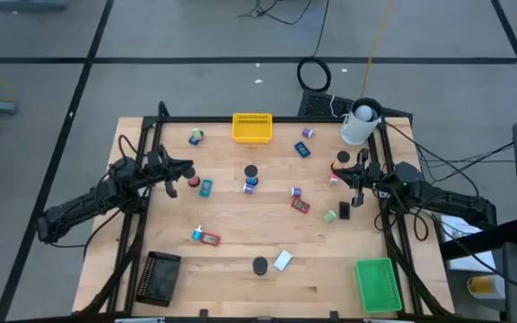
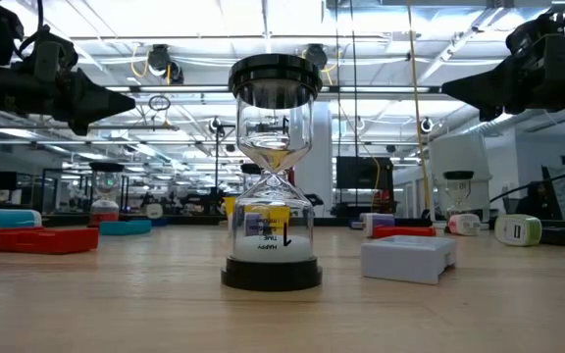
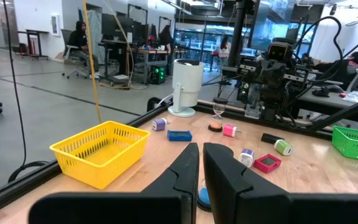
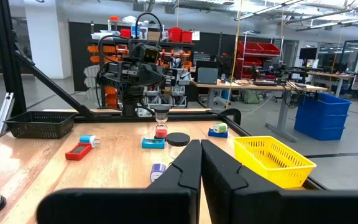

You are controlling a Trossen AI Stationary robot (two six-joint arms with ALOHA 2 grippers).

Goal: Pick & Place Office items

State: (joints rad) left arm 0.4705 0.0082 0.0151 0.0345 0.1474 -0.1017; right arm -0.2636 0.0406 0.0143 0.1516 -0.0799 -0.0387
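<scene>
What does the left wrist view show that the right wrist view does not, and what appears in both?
Only the left wrist view shows the white cup, the green tray and the shut left gripper in the foreground, with the right arm waiting across the table. Only the right wrist view shows the black tray, a red flat item and the shut right gripper. Both show the yellow tray and the wooden table scattered with small office items.
</scene>
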